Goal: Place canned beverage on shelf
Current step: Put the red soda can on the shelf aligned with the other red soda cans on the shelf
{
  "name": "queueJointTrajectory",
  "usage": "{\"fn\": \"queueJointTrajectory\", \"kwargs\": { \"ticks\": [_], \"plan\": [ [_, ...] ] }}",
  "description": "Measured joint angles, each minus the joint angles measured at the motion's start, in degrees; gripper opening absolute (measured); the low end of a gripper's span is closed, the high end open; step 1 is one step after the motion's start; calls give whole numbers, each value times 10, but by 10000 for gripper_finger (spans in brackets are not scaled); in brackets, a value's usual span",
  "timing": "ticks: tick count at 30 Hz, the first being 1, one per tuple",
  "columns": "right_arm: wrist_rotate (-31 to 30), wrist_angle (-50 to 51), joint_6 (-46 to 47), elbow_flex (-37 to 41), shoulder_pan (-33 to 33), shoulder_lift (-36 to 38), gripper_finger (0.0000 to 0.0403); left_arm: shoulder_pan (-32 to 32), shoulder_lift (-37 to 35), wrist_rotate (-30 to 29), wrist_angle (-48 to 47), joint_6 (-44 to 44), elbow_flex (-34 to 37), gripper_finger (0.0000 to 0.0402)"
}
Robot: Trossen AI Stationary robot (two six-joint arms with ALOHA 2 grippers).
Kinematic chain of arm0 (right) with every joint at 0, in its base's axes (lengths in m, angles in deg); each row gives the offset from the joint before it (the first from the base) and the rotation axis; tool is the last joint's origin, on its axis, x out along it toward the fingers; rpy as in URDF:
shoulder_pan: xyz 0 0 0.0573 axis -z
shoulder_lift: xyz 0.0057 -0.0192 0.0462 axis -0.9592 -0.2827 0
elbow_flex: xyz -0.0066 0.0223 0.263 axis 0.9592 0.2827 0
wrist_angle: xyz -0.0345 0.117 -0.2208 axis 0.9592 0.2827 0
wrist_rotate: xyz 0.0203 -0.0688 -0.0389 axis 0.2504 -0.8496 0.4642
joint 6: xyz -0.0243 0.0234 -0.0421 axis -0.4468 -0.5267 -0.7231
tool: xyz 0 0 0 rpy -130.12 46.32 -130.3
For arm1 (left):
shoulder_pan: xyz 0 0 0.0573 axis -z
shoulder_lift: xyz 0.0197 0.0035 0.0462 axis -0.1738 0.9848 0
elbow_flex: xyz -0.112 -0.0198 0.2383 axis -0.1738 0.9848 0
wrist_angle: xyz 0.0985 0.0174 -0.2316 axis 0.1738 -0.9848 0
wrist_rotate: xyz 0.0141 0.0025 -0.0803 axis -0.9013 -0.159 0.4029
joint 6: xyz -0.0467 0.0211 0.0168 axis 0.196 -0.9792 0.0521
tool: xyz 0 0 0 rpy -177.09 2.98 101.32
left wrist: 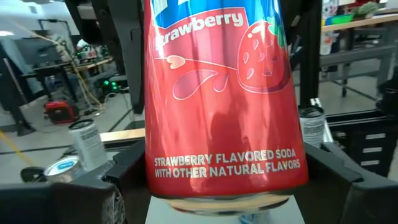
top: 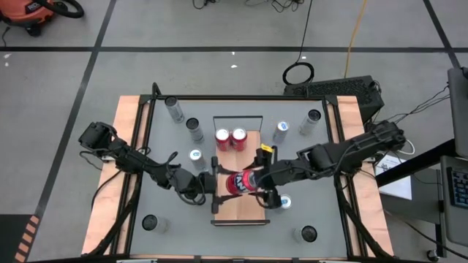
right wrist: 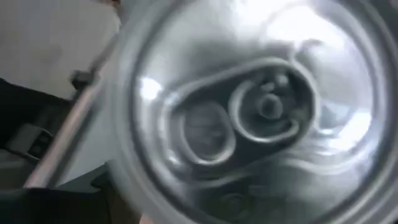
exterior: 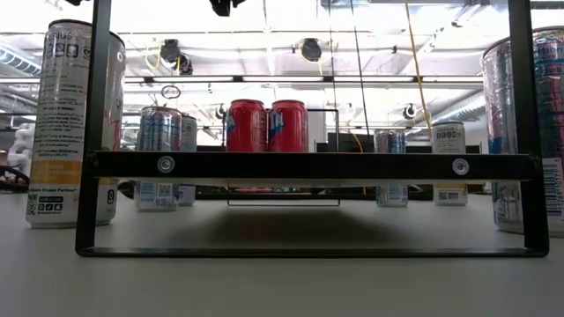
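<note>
The shelf (top: 235, 208) is a light-wood board in the middle of the table, with a thin wire rail at its far end. Two red cans (top: 231, 139) stand upright on its far part, also seen in the low view (exterior: 267, 126). A third red strawberry soda can (top: 241, 183) hangs above the board between both arms and fills the left wrist view (left wrist: 224, 106). My left gripper (top: 218, 183) reaches in from the table's left and is shut on it. My right gripper (top: 263, 183) comes from the right, open, at the can's silver top (right wrist: 249, 118). Whether it touches the top I cannot tell. My left gripper pinches the can's lower part, just above its base (left wrist: 155, 177), between its two fingers (left wrist: 118, 177), one on each side. The fingers come level from the table's left. The can is lifted clear of the shelf and tilted, its top leaning toward the right arm.
Several silver cans stand on the grey table around the shelf, such as near its left side (top: 196, 156), at the far right (top: 281, 131) and close under the right gripper (top: 285, 201). A black frame (top: 146, 168) borders the table.
</note>
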Motion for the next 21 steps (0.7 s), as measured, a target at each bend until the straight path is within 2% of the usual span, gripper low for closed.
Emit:
{"fn": "queueJointTrajectory", "kwargs": {
  "ticks": [4,13,21],
  "plan": [
    [-2,-15,-4,4,-11,13,330,1,0,30,12,0,0,293],
    [-1,-140,-68,4,-36,23,314,-1,0,98,70,0,0,293],
    [29,-197,-93,4,-35,22,314,-1,0,105,78,0,0,293]
  ]
}}
